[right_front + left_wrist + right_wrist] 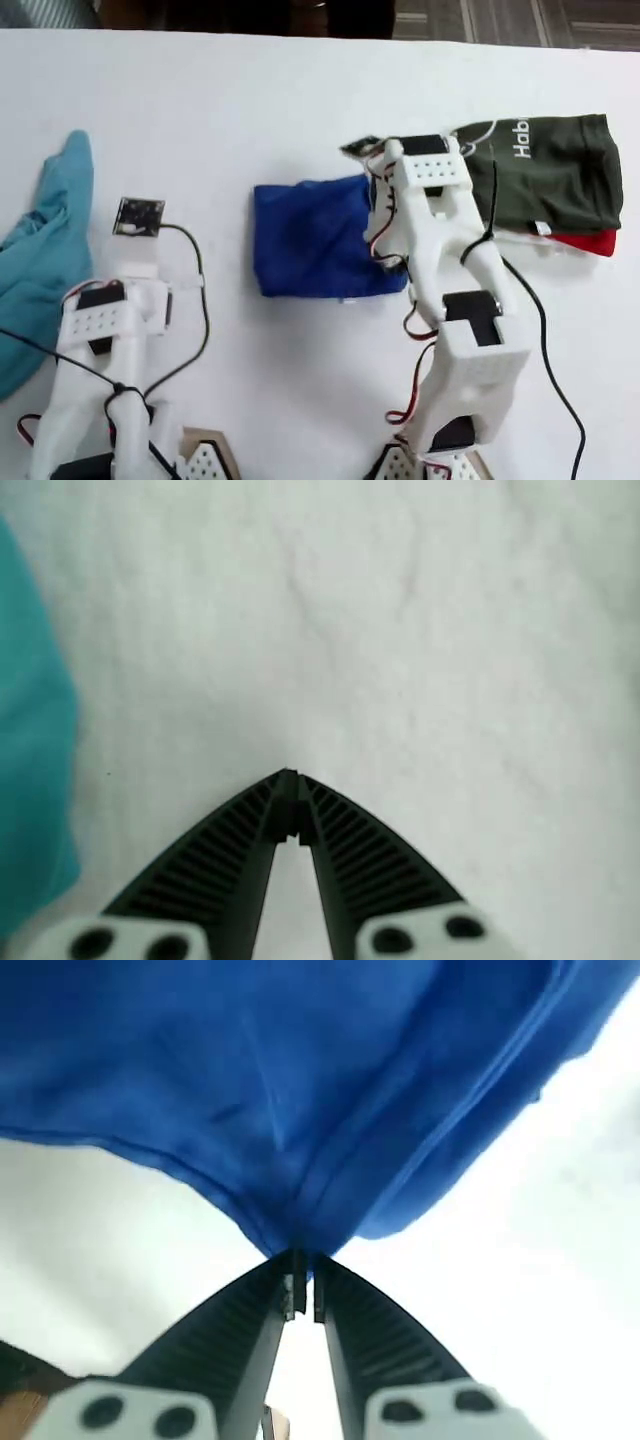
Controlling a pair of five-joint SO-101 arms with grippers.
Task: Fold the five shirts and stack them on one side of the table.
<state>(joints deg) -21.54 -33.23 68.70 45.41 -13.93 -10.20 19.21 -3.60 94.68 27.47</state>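
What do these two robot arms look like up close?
The left arm and right arm are chunky white plastic shells with black motor blocks at the joints. Black cables and thin red wires loop along them. The left claw and right claw each have two black, ribbed, tapering fingers on a white base with round holes.

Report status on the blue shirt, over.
Right gripper shut on blue shirt edge. Left gripper shut, empty, over table beside teal shirt. Green shirt stacked on red shirt.
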